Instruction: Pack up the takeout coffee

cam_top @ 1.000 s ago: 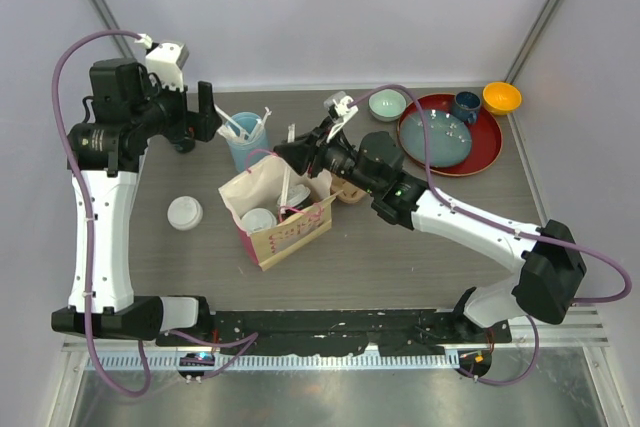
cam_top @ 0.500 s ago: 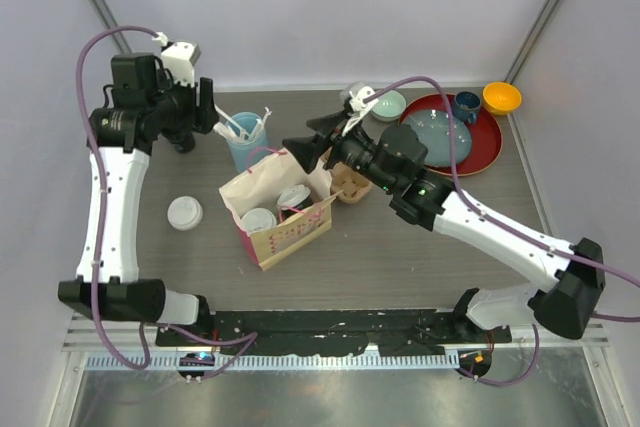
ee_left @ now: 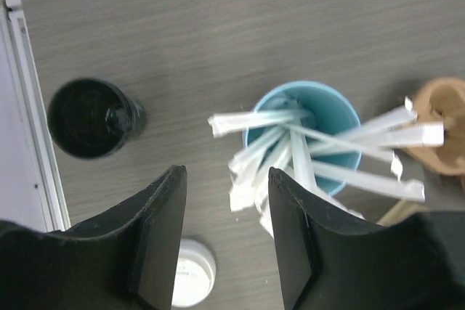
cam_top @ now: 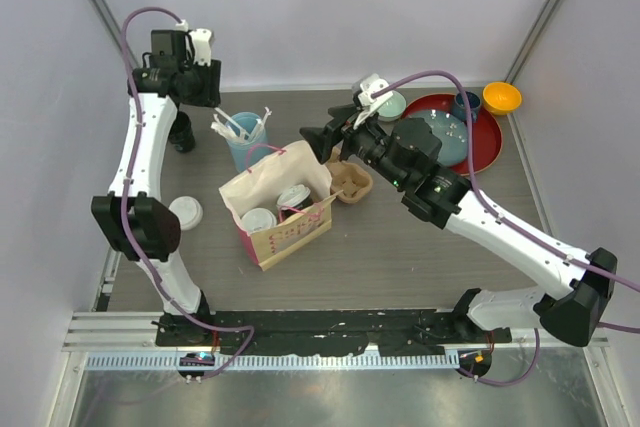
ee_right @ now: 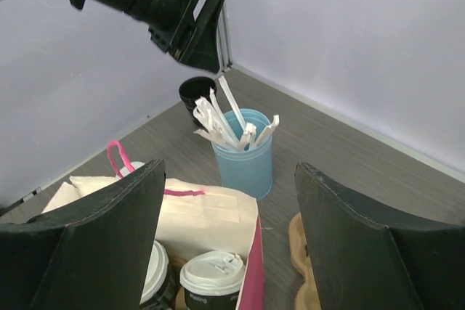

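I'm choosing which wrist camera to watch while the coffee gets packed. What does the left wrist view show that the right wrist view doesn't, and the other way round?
Only the left wrist view: no object of its own.
Only the right wrist view: the paper bag with its pink handle, and the lidded coffee cups standing inside it.
Both: the blue utensil cup, the lidless black cup beside it, a loose round white lid, and part of the brown cup carrier.
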You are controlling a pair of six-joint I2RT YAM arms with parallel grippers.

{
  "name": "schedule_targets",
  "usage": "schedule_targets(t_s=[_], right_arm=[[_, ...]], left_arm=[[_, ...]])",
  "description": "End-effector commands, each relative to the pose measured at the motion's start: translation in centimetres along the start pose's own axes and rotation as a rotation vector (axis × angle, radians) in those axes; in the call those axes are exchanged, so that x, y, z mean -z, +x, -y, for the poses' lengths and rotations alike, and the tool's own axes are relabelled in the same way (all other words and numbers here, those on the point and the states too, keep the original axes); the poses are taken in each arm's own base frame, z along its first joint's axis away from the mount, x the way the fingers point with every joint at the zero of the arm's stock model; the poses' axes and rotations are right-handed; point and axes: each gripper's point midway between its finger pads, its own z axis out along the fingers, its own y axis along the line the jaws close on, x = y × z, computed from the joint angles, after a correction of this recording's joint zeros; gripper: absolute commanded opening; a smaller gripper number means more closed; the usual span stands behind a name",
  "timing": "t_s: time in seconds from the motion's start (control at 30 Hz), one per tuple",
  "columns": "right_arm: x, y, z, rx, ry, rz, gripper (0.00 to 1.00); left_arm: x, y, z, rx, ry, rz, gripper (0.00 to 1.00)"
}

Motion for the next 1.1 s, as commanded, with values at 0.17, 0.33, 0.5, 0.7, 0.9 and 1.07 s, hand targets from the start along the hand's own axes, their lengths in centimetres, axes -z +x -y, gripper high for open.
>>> schedule_targets(t_s=[0.17,0.33,0.5,0.7,0.9,1.07], right_arm=[[-0.1,-0.6,1.1,0.035,0.048,-0.002,0.77],[0.1,-0.4,1.1,0.036,0.043,-0.007,0.77],[0.2,-0.4,0.8,0.043,0.027,-0.005,0.77],[0.3,-0.5,0.6,0.049,0.01,0.002,0.77],[0.3,-0.2,0.3,0.05,-0.008,-0.001,0.77],[0.3,-0.2,0.1,0.05,-0.015,0.0,0.77]], left_arm=[[-3.0,-2.6,0.3,0.101,0.082,0.033,0.54],[-5.0,-1.7,0.2,0.155,0.079,-0.021,0.54],[-6.1,-0.9,0.1,0.172,0.068,-0.048,0.48],[-6.7,-0.1,-0.6,0.159,0.034,-0.067,0.35],[-6.4,0.0,-0.6,0.163,0.031,-0.07,0.06],[-5.2,-0.8,-0.4,0.156,0.039,-0.039,0.0]])
